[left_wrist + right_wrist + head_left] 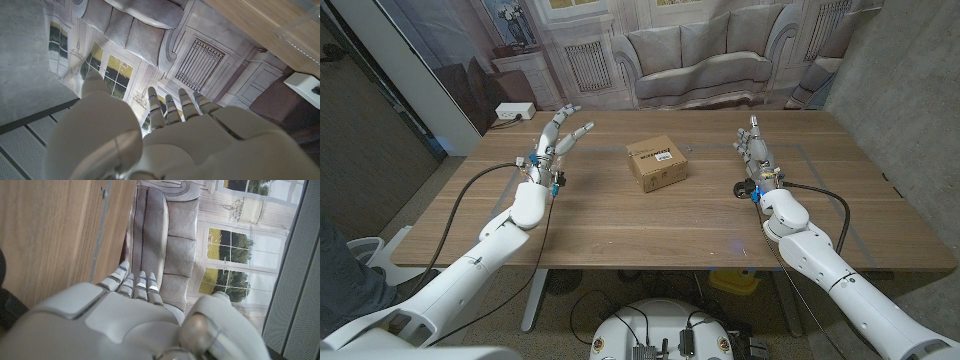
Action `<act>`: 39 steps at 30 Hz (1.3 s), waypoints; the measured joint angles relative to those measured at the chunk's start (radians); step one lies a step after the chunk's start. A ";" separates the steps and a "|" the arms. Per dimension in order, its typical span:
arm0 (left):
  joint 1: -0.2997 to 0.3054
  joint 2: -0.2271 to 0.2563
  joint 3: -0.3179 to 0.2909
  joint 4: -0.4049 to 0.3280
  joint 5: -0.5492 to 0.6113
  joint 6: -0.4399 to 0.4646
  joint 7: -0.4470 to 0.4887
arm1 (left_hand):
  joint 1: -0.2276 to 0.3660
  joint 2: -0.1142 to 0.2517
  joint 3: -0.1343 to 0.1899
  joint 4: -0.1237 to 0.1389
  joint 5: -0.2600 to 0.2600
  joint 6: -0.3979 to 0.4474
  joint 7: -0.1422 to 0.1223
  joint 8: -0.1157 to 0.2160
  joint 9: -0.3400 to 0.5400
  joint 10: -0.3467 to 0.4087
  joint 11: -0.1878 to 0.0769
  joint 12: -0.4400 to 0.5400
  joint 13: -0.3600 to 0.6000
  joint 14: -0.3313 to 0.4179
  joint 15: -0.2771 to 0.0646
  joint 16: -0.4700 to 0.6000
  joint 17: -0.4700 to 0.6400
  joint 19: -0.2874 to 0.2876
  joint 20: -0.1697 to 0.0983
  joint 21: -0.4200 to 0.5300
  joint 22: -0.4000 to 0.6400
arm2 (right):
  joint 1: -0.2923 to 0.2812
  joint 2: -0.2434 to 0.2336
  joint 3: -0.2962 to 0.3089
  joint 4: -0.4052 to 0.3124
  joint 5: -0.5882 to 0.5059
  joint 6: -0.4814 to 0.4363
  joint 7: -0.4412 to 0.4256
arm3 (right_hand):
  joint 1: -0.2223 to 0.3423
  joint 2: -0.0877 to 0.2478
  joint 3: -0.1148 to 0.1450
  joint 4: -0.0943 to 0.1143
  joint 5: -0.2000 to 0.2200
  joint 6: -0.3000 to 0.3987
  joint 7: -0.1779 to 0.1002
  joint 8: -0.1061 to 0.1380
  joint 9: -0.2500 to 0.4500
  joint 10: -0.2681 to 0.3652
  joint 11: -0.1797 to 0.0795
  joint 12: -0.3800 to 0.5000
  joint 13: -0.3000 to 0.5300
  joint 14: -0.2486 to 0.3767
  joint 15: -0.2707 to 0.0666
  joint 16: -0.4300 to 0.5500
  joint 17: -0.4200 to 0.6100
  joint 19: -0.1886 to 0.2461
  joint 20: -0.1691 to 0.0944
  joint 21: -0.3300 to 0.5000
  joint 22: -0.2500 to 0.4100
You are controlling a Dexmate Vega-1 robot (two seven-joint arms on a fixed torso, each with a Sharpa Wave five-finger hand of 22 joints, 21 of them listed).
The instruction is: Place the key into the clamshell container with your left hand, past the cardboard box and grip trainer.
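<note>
Both robot hands are waiting apart, fingers spread, holding nothing: left robot hand, right robot hand. Cardboard box is sitting mid-bench. No key or container visible; task apparently unstarted.

The cardboard box sits on the table between both hands, right of the left hand, left of the right hand.

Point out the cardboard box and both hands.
box (657, 163), head view, its top face.
left hand (558, 139), head view, on the palm, fingers spread.
right hand (758, 157), head view, middle of the hand.
</note>
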 measured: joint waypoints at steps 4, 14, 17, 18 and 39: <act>0.008 0.010 -0.001 -0.012 0.024 0.012 0.023 | 0.008 -0.002 0.000 -0.006 0.000 0.011 -0.011 0.000 0.000 0.009 0.002 0.000 0.000 0.004 -0.004 0.000 0.000 0.000 0.000 0.000 0.000 | 0.001 0.003 -0.002 0.000 -0.003 0.000 -0.003 | 0.000 0.000 0.000 0.000 0.000 0.000 0.000 0.000 0.000 0.000 0.000 0.000 0.000 0.000 0.000 0.000 0.000 0.000 0.000 0.000 0.000; 0.025 0.036 -0.002 -0.042 0.097 0.055 0.083 | 0.022 -0.002 0.007 -0.015 -0.004 0.023 -0.012 0.000 0.000 0.023 -0.002 0.000 0.000 0.008 0.001 0.000 0.000 0.000 0.000 0.000 0.000 | 0.004 0.005 -0.004 -0.017 -0.011 -0.012 -0.020 | 0.000 0.000 0.000 0.000 0.000 0.000 0.000 0.000 0.000 0.000 0.000 0.000 0.000 0.000 0.000 0.000 0.000 0.000 0.000 -0.008 0.000; 0.029 0.043 -0.002 -0.049 0.119 0.072 0.099 | 0.028 -0.004 0.007 -0.015 -0.004 0.032 -0.014 0.000 0.000 0.025 -0.003 0.000 0.000 0.013 -0.005 0.000 0.000 0.001 0.001 0.000 0.000 | 0.002 0.004 -0.004 -0.026 -0.012 -0.014 -0.025 | 0.000 0.000 0.000 0.000 0.000 0.000 0.000 0.000 0.000 0.000 0.000 0.000 0.000 0.000 0.000 0.000 0.000 0.000 0.000 -0.008 0.000; 0.032 0.047 -0.002 -0.055 0.124 0.076 0.103 | 0.028 -0.004 0.007 -0.015 -0.004 0.032 -0.014 0.000 0.000 0.025 -0.003 0.000 0.000 0.013 -0.005 0.000 0.000 0.004 0.004 0.000 0.000 | 0.001 0.004 -0.003 -0.030 -0.013 -0.015 -0.028 | 0.000 0.000 0.000 0.000 0.000 0.000 0.000 0.000 0.000 0.000 0.000 0.000 0.000 0.000 0.000 0.000 0.000 0.000 0.000 -0.008 0.000; 0.064 0.093 0.005 -0.128 0.221 0.189 0.174 | 0.133 -0.023 0.024 -0.057 -0.004 0.139 -0.079 0.015 0.000 0.042 -0.021 -0.006 0.000 0.013 -0.005 0.001 -0.005 0.019 0.020 0.000 0.000 | -0.011 0.005 0.007 -0.055 -0.005 -0.022 -0.039 | -0.004 0.004 -0.003 -0.003 0.000 0.000 0.000 0.000 0.000 0.000 0.000 0.000 0.000 0.000 0.000 0.000 0.000 0.004 0.004 -0.015 0.000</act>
